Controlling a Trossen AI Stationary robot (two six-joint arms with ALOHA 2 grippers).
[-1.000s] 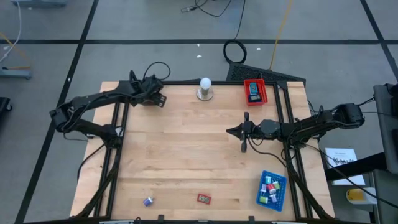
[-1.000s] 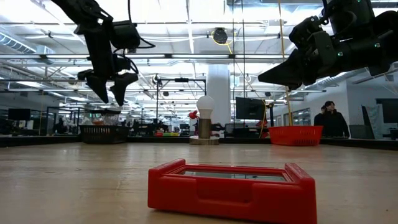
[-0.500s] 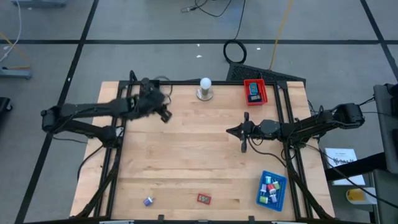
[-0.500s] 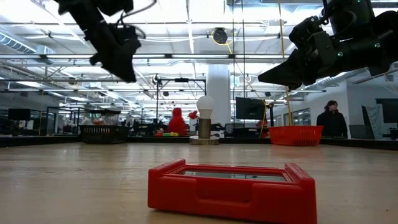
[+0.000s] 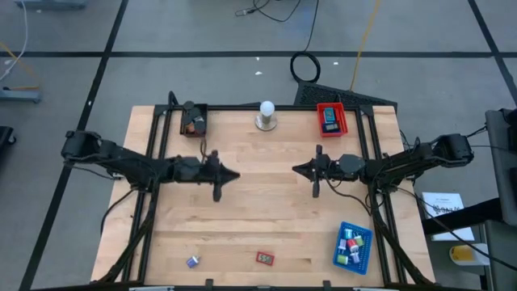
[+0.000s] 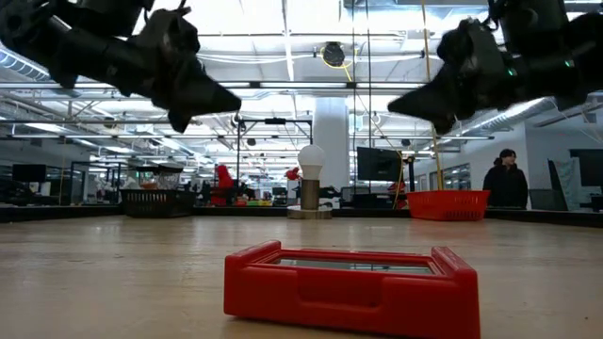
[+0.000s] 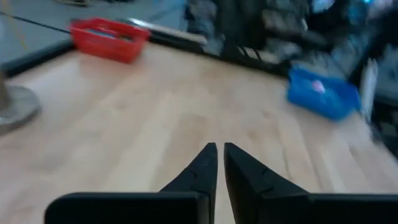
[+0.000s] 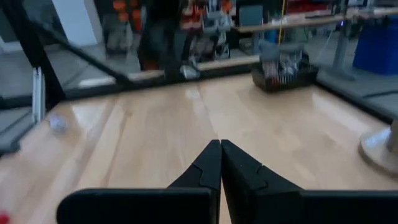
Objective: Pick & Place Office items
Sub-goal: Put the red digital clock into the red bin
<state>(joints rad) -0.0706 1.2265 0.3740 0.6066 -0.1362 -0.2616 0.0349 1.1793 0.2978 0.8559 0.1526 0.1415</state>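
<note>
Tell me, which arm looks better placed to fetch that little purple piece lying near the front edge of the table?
Probably the left. The purple piece lies at the front on the left side, and the left hand hangs empty nearer to it than the right hand. Both hands are shut over the table's middle.

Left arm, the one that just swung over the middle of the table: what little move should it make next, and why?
Probably swing toward the near edge and open over the small purple piece. The left pincer hangs empty above bare wood, fingers nearly together, and the right pincer is shut and empty too. That piece and the red case lie loose, outside the blue tray.
</note>
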